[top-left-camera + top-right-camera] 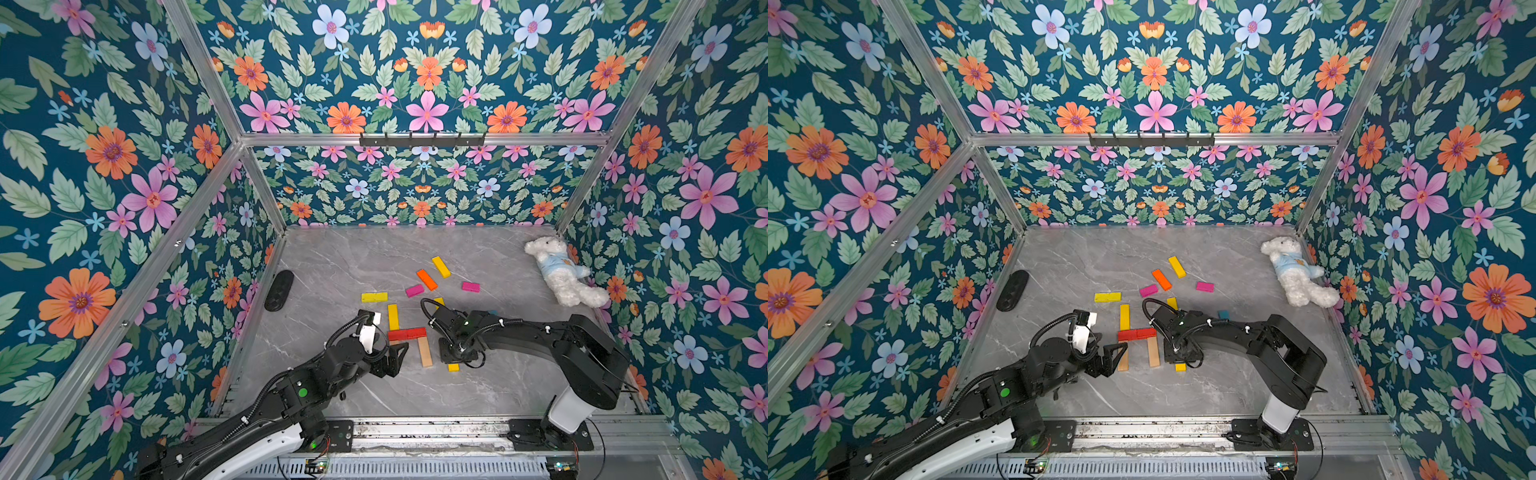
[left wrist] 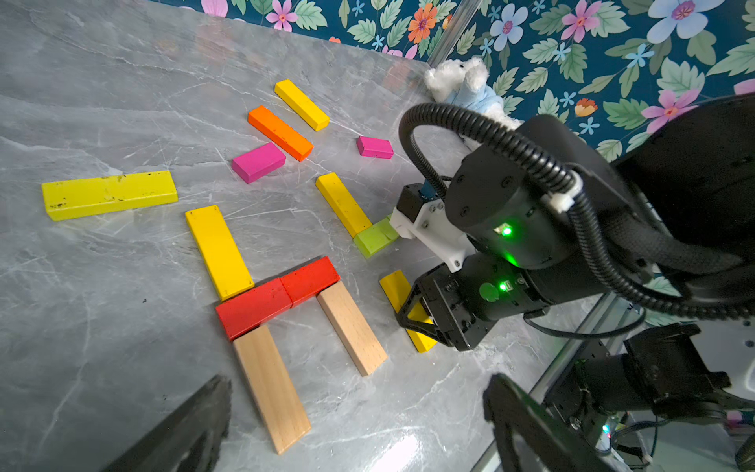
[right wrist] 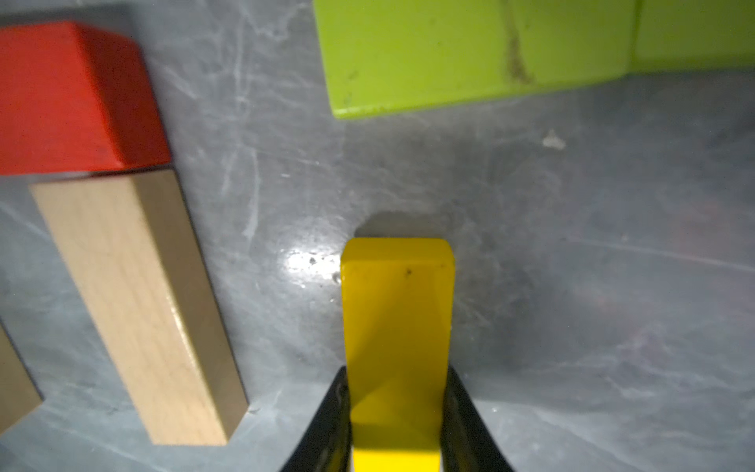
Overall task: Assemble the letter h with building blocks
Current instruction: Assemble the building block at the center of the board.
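1. The right gripper (image 3: 396, 412) has its jaws narrowly parted and clamped on the long sides of a short-looking yellow flat wooden bar (image 3: 398, 310). The right wrist view shows this grip. In both top views only the bar's near tip pokes out under the wrist. Whether the bar touches the table cannot be told.
2. The left gripper (image 2: 355, 429) is spread wide with nothing between the fingers. It sits low at the near end of the build.
3. The partial h lies on the grey marble table (image 1: 332, 257). A long yellow bar (image 2: 218, 251) forms the stem, and two red half-length blocks (image 2: 253, 308) lie end to end as the crossbar. Two plain wood bars (image 2: 351, 327) form the legs, butted against the reds.
4. The held bar is just beside the right-hand leg, not touching it.
5. The left-hand leg shows in a top view (image 1: 1123, 363). From the neighbouring angle the left gripper covers most of it.
6. The lime green blocks (image 3: 470, 53) appear only in the wrist views, since the right arm hides them from above.
7. Loose pieces lie farther back: a lemon yellow bar (image 1: 374, 296), an orange bar (image 1: 427, 279) and two magenta half blocks (image 1: 414, 290).
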